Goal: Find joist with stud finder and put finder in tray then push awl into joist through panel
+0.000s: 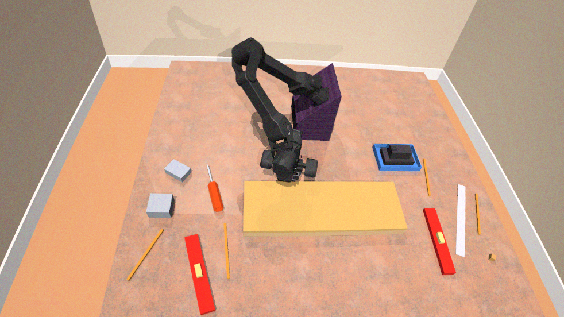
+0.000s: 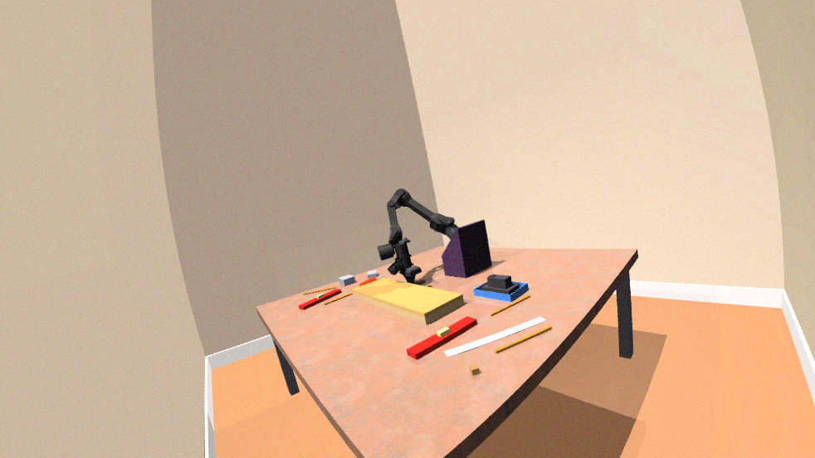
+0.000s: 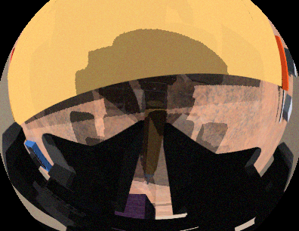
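The yellow floor panel lies flat in front of the arm. The black stud finder sits in the blue tray, right of the arm in the top view. My gripper points down just behind the panel's back edge. It is shut on the awl, with its fingertips on either side of the yellow-brown handle. The awl lies along the table, and its thin metal tip points back towards the arm's stand. The top view hides the awl and fingertips. The joist is hidden.
An orange screwdriver and two grey blocks lie left of the panel. Red levels and pencils lie on both sides, with a white strip at the right. The purple stand is behind the gripper.
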Controlling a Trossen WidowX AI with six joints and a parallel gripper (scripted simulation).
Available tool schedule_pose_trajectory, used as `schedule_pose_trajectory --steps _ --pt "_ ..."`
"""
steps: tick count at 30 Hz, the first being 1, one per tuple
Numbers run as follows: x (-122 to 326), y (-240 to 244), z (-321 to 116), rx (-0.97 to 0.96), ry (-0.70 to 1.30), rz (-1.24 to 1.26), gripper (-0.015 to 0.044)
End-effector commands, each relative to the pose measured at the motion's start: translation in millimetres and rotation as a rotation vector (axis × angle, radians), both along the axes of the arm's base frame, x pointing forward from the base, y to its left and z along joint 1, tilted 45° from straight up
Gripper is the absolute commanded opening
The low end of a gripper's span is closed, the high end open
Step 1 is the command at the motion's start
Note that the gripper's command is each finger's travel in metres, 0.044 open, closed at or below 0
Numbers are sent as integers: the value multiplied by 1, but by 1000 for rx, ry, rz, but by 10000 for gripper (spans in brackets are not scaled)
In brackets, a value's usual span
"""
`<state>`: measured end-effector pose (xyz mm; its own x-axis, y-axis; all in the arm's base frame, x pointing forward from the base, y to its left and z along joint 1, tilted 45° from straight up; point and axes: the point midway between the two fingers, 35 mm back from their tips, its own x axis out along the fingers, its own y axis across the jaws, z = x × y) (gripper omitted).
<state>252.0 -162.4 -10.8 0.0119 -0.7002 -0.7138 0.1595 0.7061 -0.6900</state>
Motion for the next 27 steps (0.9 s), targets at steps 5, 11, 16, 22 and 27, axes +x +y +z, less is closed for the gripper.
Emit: schedule_pose_trajectory --steps 5,11,16,22,27 --pt "2 10 7 9 0 3 0" --pt "4 35 29 18 -1 3 0" --pt "2 55 49 20 0 2 0" --pt "-5 78 75 13 0 2 0" --pt "-9 87 86 9 0 3 0"
